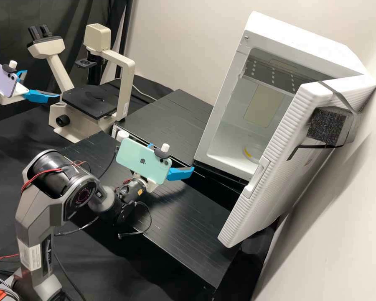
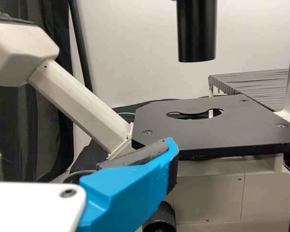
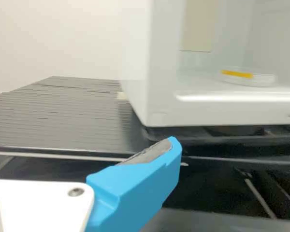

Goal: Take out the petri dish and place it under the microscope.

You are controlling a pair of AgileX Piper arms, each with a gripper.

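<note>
A clear petri dish with a yellow band (image 1: 253, 154) lies on the floor of the white chamber (image 1: 227, 144), whose door stands open. In the high view my right gripper (image 1: 172, 157) is open, left of the chamber and outside it. The right wrist view shows the dish (image 3: 249, 77) inside, beyond my right gripper (image 3: 83, 145) and apart from it. At the far left, my left gripper (image 1: 42, 83) stands open beside the microscope stage (image 1: 90, 101). In the left wrist view my left gripper (image 2: 82, 147) is in front of the black stage (image 2: 208, 135), holding nothing.
The chamber door (image 1: 296, 121) juts toward the front right. Black slatted platforms (image 1: 171, 121) lie between microscope and chamber. Above the stage hangs the microscope's black tube (image 2: 196, 31); its cream frame arm (image 1: 124, 90) rises at the stage's right. Loose cables hang around the right arm.
</note>
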